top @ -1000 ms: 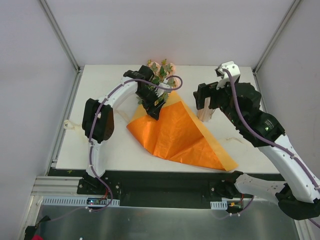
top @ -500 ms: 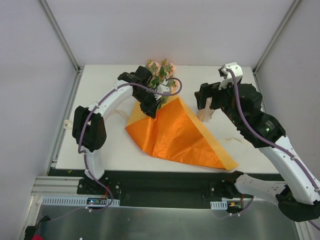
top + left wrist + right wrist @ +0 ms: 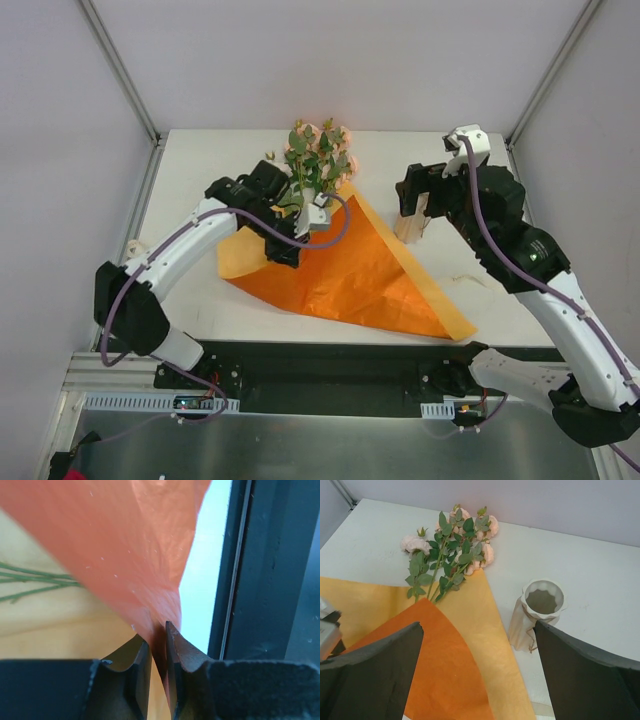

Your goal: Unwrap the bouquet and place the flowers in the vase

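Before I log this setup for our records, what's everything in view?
roses: one bunch, peach-pink with green leaves, lying at the paper's far end
wrapping paper: one sheet, orange, spread mid-table
vase: one, cream, upright beside the paper's right edge, empty
table: one, white, under everything
left claw: one, black, shut on the wrapping paper
right claw: one, black, open, near the vase
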`<state>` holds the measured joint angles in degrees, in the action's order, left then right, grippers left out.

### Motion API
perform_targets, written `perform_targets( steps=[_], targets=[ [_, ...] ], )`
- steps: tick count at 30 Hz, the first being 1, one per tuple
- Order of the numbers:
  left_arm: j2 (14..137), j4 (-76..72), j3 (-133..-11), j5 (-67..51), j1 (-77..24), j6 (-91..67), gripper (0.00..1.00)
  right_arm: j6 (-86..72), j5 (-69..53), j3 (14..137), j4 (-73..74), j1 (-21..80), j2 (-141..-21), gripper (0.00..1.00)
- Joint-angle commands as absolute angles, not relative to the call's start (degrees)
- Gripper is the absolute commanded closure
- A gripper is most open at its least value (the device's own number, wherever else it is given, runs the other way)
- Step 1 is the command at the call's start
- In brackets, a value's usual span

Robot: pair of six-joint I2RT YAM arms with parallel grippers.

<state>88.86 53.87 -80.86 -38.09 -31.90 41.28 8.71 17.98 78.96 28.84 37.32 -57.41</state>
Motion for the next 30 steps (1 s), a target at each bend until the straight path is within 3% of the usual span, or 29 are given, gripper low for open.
perform_targets(
  steps=[1,15,25,26,28,30],
  targets=[
    [79.47,58.07,-73.05,-40.34,-32.25,50.17,0.84,6.51,15.39,77.79,26.37,37.09,-58.18,0.03],
    [57.4,61.96,-59.87,-39.29,-36.21,72.76,0.83,1.94,6.68,71.55,22.5,38.93,-63.98,0.01],
    [51.16,61.44,-62.66,-39.9,-37.79,65.32,0.83,-3.95,11.25,60.83,21.27,57.37,-62.84,0.07],
    [50.98,61.17,-64.84,-39.55,-37.79,62.26,0.81,-4.65,11.34,60.04,21.27,58.78,-62.32,0.08],
    [50.71,61.17,-67.49,-38.85,-37.79,59.87,0.6,-7.1,11.6,57.49,21.27,62.38,-61.35,0.08],
    [50.8,59.25,-71.88,-36.13,-37.79,53.11,0.26,-8.61,12.56,55.47,21.8,64.59,-60.39,0.09]
  ],
)
